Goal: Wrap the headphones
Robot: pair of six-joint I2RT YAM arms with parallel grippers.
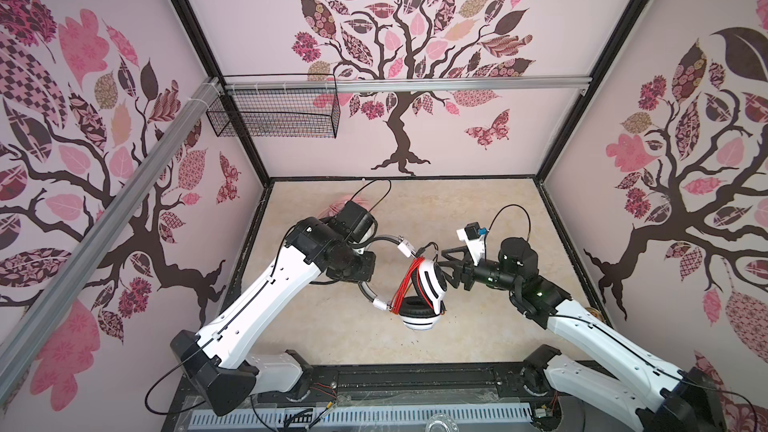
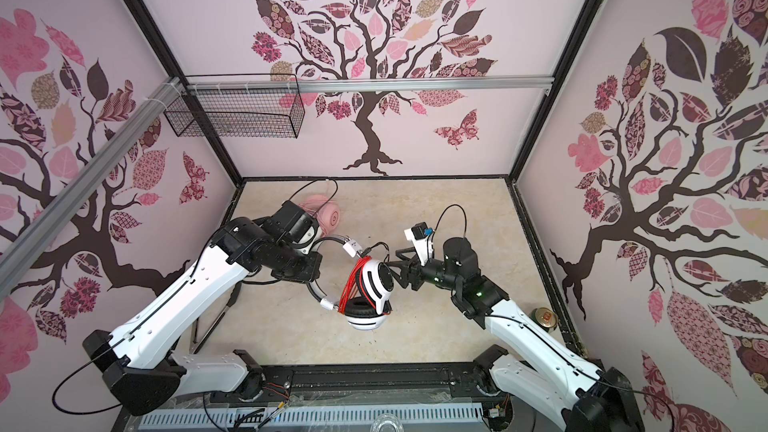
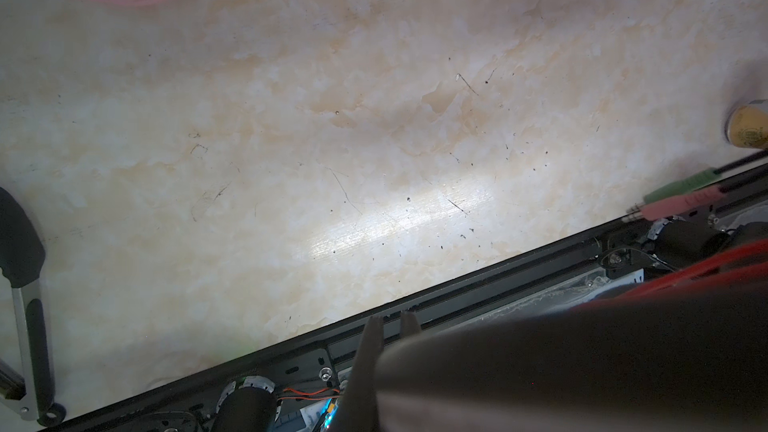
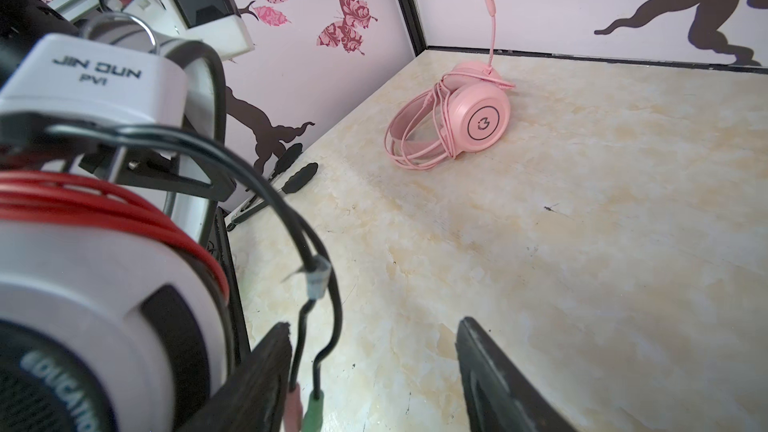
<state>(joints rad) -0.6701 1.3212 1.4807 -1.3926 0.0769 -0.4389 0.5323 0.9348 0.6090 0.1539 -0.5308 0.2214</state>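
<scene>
Midway across the marble-patterned table, the white-and-black headset stands between the two grippers. Its headband curves off toward the left gripper, and one white earcup faces the right gripper. Whether the lower earcup touches the table cannot be told.

The left gripper has its jaws pressed together on the thin headband, though the arm's own wrist covers the contact in both top views. The right gripper sits just beside the upper earcup's outer face with its jaws spread wide, pinching nothing.

Beyond the left gripper, near the back corner and well apart from the right gripper, the pink headset rests on the table. Its own pink cable is looped around it and its microphone boom points up.

On the side of the white-and-black headset nearer the left gripper, the orange-red cable is wound in many turns across the two earcups.

Black-tipped tongs lie by the side wall, past the left gripper. A drink can stands behind the right gripper, beside that arm's forearm.

Smallest of all, the pink and green plugs dangle on two black leads between the right gripper's fingers, close to the finger nearest the earcup.
</scene>
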